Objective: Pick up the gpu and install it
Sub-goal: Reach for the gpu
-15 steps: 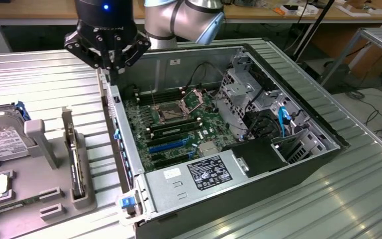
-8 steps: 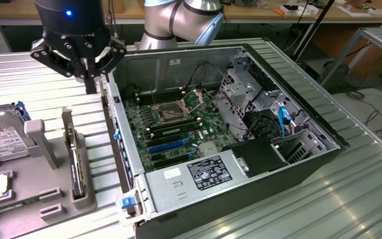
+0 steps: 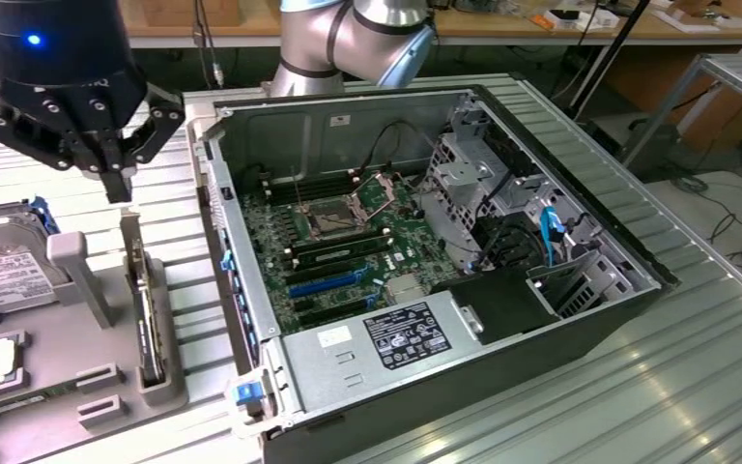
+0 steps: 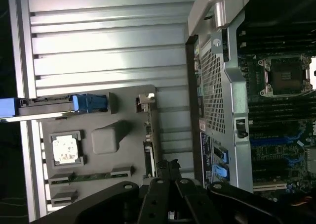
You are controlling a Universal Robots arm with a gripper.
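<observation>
The gpu [image 3: 147,311] stands on its edge in a slot of the grey holder tray [image 3: 100,387], at the exterior view's left of the open computer case [image 3: 474,290]. From the wrist it shows as a thin green strip [image 4: 148,140] along the tray's edge nearest the case. My black gripper [image 3: 116,186] hangs in the air above the far end of the card, apart from it. Its fingers [image 4: 168,167] meet at the tips and hold nothing. Inside the case the motherboard [image 3: 345,232] lies bare, with blue and black expansion slots [image 3: 326,286].
On the same tray sit a silver hard drive [image 3: 4,271] with blue clips, a processor chip [image 4: 65,149] and a memory stick [image 4: 94,176]. The case's steel rear wall [image 4: 217,95] rises close beside the tray. A power supply [image 3: 397,338] and drive cages [image 3: 513,193] crowd the case.
</observation>
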